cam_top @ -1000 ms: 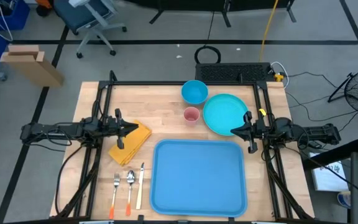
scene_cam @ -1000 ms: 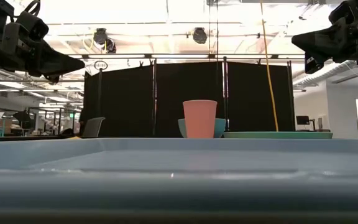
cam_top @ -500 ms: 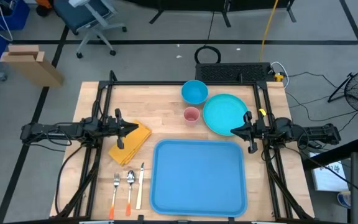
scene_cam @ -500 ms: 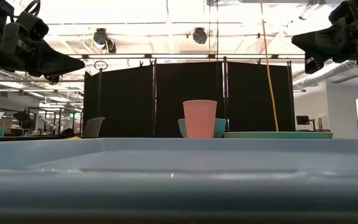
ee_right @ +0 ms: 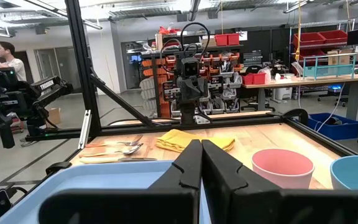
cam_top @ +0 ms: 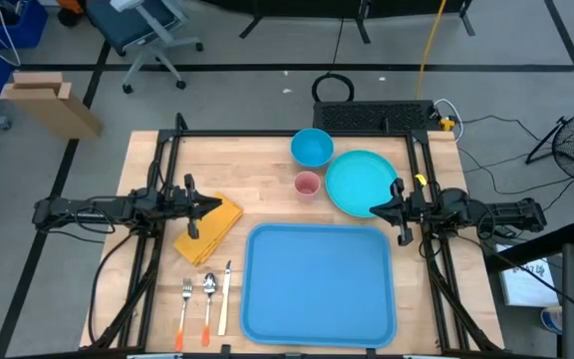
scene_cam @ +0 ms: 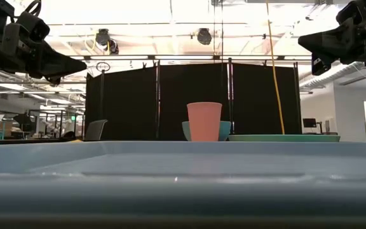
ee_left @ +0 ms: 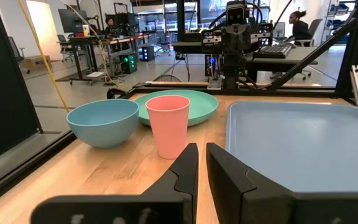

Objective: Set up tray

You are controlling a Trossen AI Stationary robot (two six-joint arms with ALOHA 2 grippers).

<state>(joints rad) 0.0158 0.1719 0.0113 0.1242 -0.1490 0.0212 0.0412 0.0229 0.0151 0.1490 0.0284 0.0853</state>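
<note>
High view: left end effector [cam_top: 214,206] seemingly nearly together, right end effector [cam_top: 375,210] together; both empty.

We see a pale, wood-grain tabletop [cam_top: 267,160] crossed by a black frame [cam_top: 287,134]. On it lie the plain mid-blue tray [cam_top: 319,284], a turquoise plate [cam_top: 359,181], a lighter blue bowl [cam_top: 312,148] and a salmon-pink cup [cam_top: 307,185]. We note a mustard-yellow cloth [cam_top: 210,227], unpatterned. The fork [cam_top: 184,311] and spoon [cam_top: 208,305] show silver heads on orange handles; the knife [cam_top: 224,297] shows a silver blade on a cream handle. Both arms are black, as are the left hand [cam_top: 218,205] and right hand [cam_top: 373,210]. The floor [cam_top: 237,95] is grey, ruled with black lines. A yellow cable [cam_top: 429,45] hangs beyond the tabletop.
</note>
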